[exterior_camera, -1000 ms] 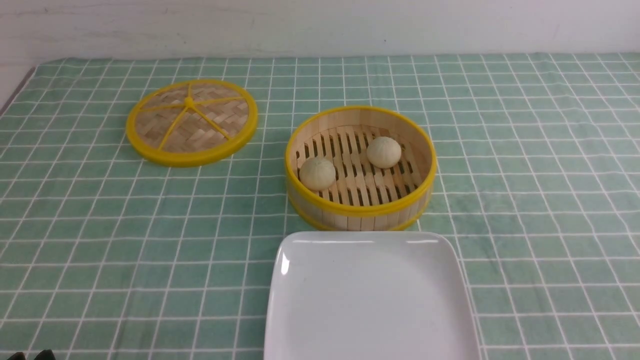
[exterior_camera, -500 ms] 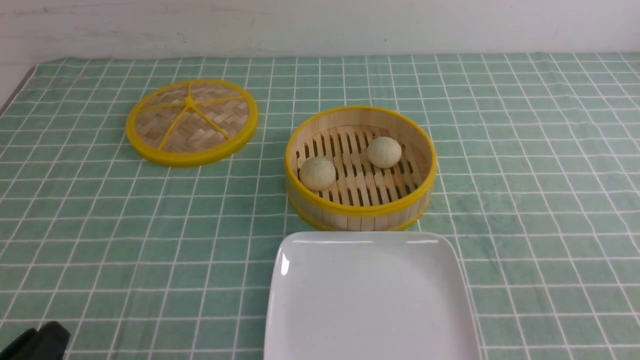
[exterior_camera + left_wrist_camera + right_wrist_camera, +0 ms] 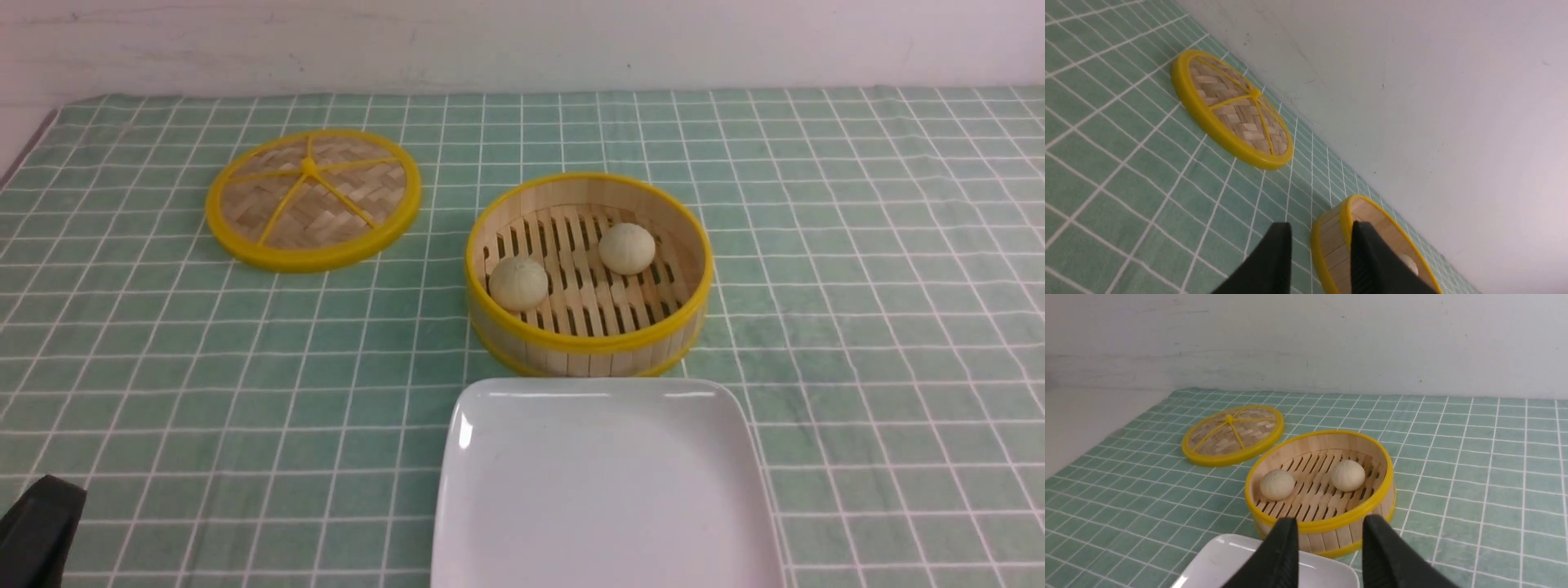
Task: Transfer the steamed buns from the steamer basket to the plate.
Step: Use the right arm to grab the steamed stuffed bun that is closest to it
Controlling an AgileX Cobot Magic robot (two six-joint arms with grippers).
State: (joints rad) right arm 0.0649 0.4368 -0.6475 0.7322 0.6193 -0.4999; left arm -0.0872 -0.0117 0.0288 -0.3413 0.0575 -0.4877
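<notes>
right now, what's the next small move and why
Probably bring the right tool, open and empty, in toward the cream-white round buns: they sit in the round bamboo steamer basket, and the glossy white square plate is bare.

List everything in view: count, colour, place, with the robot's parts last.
steamed buns: two, cream-white, apart inside the basket
steamer basket: one, bamboo with yellow rims, just beyond the plate
plate: one, white, nearest the robot, bare
lid: one, woven bamboo, yellow rim, flat, left of the basket
tablecloth: one, green with white grid, under everything
wall: one, white, behind the table
left pincer: one, black, open and empty, near left corner
right pincer: one, black, open and empty, facing the basket
</notes>
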